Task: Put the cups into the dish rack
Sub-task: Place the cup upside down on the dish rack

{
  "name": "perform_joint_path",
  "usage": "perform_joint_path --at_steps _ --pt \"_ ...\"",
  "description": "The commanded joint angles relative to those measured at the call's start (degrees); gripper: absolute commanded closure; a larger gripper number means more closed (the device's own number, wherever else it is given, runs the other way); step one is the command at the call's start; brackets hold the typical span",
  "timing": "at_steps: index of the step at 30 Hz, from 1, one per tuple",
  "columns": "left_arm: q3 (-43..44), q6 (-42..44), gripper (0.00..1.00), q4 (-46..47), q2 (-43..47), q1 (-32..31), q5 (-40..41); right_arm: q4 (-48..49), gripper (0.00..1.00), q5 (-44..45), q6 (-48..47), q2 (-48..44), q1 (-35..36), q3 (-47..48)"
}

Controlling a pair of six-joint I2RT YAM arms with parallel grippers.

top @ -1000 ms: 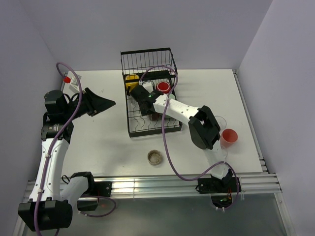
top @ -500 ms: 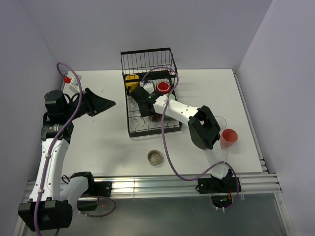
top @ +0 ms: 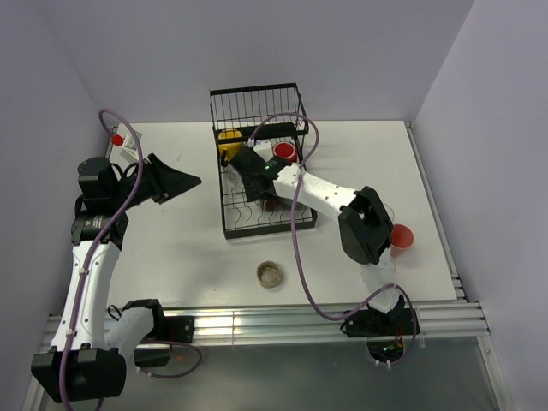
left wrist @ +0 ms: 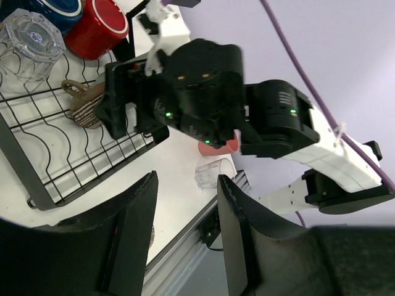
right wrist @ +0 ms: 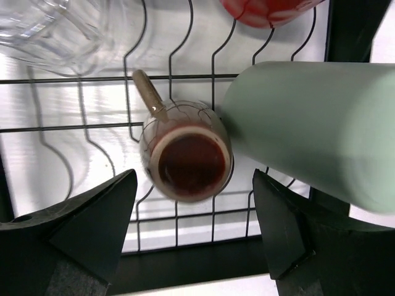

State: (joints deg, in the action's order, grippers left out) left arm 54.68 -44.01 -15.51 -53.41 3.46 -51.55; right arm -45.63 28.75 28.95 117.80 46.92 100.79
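Right hand [right wrist: 192, 185]: over the black wire dish rack [top: 257, 233], jaws spread wide, gripping nothing. The brown glazed mug [right wrist: 188, 161] sits on the rack wires directly below and between the fingers, touching neither. One round end faces the wrist camera; cannot tell whether it is mouth or base. Handle points to about 11 o'clock in that view.

Neighbours in the rack: pale green tumbler [right wrist: 308, 132] on its side, just beside the mug at 3 o'clock; red mug [right wrist: 265, 9] at 12 to 1 o'clock; clear faceted glass [right wrist: 55, 28] at 10 o'clock.

Left hand [top: 175, 181]: over the white worktop [top: 188, 248], at 9 o'clock of the rack and well apart from it. Jaws part-way open, nothing between them.

Cups not yet loaded, all on the worktop:
- pink tumbler [top: 401, 237], upright, close by the right arm's elbow
- small clear glass [left wrist: 210, 174], near the pink tumbler
- low brownish glass cup [top: 269, 274], at 6 o'clock of the rack

Judgement: this placing looks finished and a fetch comes next. From the right hand, the pink tumbler lies at about 4 o'clock, so the right arm is far nearer. The low cup lies between the arms, at 4 to 5 o'clock of the left hand.
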Motion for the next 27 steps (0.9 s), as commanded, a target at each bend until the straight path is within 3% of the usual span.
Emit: perform_joint_path --at_steps 1,10,20,23,27 --pt "1.22 2.17 0.51 -0.39 1.02 0.23 0.40 -0.17 0.17 0.52 1.37 -5.73 0.72 -0.68" --pt "1.49 4.46 0.51 -3.21 1.73 0.23 2.77 -0.25 0.16 -0.45 1.72 -11.35 1.60 -3.06" --pt "1.22 4.11 0.51 -3.48 3.57 0.23 4.88 -7.88 0.16 5.34 6.55 -31.74 1.86 -14.12" --pt "1.05 3.93 0.51 -3.04 4.36 0.23 5.14 -10.35 0.17 6.93 8.66 -38.33 -0.76 -18.68" --pt "1.31 4.72 0.51 -4.09 5.59 0.23 6.02 -10.98 0.20 3.42 9.11 -47.12 -9.28 -26.16"
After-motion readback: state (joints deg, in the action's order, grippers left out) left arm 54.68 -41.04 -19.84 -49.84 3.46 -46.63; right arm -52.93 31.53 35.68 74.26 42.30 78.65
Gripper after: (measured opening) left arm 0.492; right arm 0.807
